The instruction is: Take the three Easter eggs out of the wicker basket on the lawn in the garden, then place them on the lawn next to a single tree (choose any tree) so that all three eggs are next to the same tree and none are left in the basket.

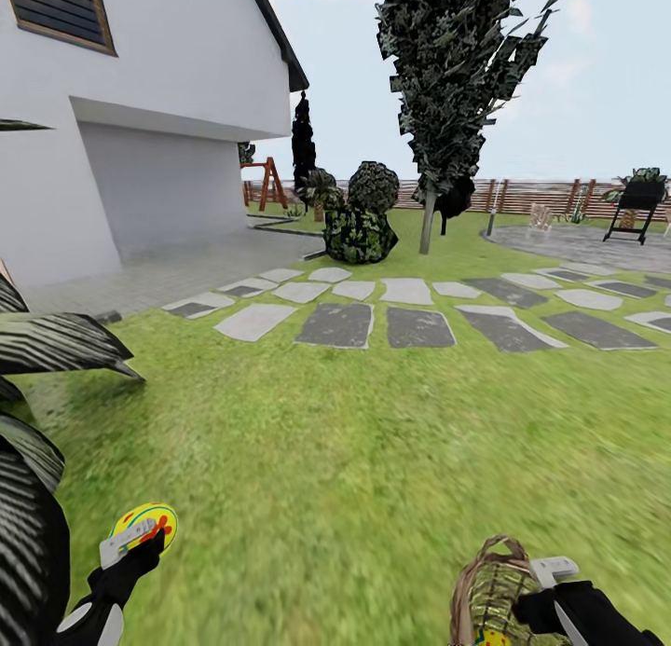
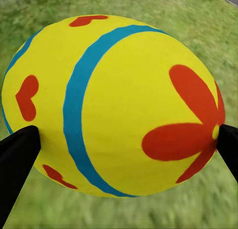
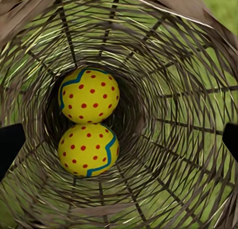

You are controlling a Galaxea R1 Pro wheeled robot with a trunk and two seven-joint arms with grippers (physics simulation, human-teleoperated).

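Left pincer (image 1: 140,541) clamps flower-painted egg (image 2: 111,105); right pincer (image 1: 545,590) grips wicker basket (image 3: 163,55) holding two dotted eggs (image 3: 89,95).

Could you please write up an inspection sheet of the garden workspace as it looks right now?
Surface: lawn, mottled green grass; grey stepping stones cross it ahead.
Job's things: one Easter egg, yellow with blue band and red flower, held by the left gripper; two dotted Easter eggs touching each other inside the wicker basket.
Clutter: nothing seen.
Grippers: left shut on the egg; right gripper at the basket rim, whether it grips cannot be told.
Cables: nothing seen.
Surroundings: white house, slim dark tree, bushes, slat fence, black grill.
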